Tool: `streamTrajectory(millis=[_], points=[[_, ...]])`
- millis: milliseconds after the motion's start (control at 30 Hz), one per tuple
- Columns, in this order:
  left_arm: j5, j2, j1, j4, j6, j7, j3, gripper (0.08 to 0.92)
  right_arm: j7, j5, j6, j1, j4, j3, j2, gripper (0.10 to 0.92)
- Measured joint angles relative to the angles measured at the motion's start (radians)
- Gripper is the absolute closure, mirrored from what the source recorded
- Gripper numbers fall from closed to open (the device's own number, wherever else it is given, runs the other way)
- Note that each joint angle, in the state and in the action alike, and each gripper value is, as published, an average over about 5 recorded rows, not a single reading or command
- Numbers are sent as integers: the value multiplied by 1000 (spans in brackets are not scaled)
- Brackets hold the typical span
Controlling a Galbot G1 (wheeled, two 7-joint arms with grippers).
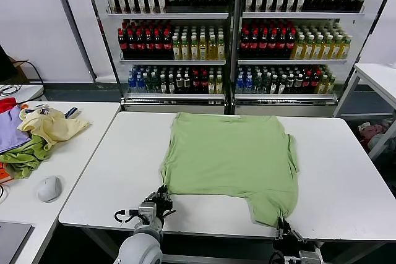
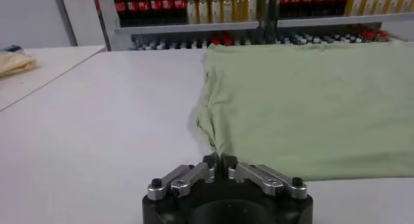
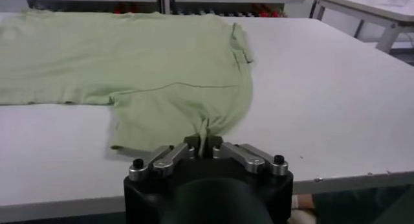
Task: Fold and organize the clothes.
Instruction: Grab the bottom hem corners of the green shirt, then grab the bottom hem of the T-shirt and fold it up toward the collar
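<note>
Pinching the near edge of the light green shirt (image 1: 232,156) at two spots, both end effectors sit at the front rim of the white counter (image 1: 346,177), closest to the robot. The left end effector (image 1: 162,197) is closed on the shirt's near left corner, where the wrist view shows the cloth gathered into a small ridge between its fingertips (image 2: 220,160). The right end effector (image 1: 283,225) is likewise clamped on fabric, holding the tip of the flap that hangs nearer than the rest of the shirt on its right side; its wrist view shows that cloth drawn into a pleat at the pinch (image 3: 204,141). Two grips along one edge make sense for a fold: I judge that lifting both points together would carry the near edge up and over toward the far edge without the fabric skewing. Beyond the grips, the shirt lies spread mostly flat across the middle of the counter, plain side up, with no collar or print showing, and a sleeve bunched slightly at its right margin. To the shirt's left, on a separate counter well apart, lies a pile of other cloths (image 1: 37,134) and a computer mouse (image 1: 49,188). Farthest back, behind the shirt, stand shelves of bottles (image 1: 229,35).
</note>
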Motion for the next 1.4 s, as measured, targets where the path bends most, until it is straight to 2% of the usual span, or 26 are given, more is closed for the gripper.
streamTrajectory(millis=[367, 700, 1033, 1400], points=[[-68, 22, 35, -97, -88, 34, -31, 912, -22, 25, 93, 27, 54, 44, -32, 900], [-122, 36, 0, -131, -140, 61, -26, 912, -24, 52, 119, 122, 22, 73, -70, 900], [-162, 36, -93, -58, -165, 65, -5, 912, -23, 67, 127, 276, -90, 67, -112, 900], [-166, 7, -224, 85, -178, 53, 28, 912, -30, 62, 125, 466, -269, 38, -147, 900]])
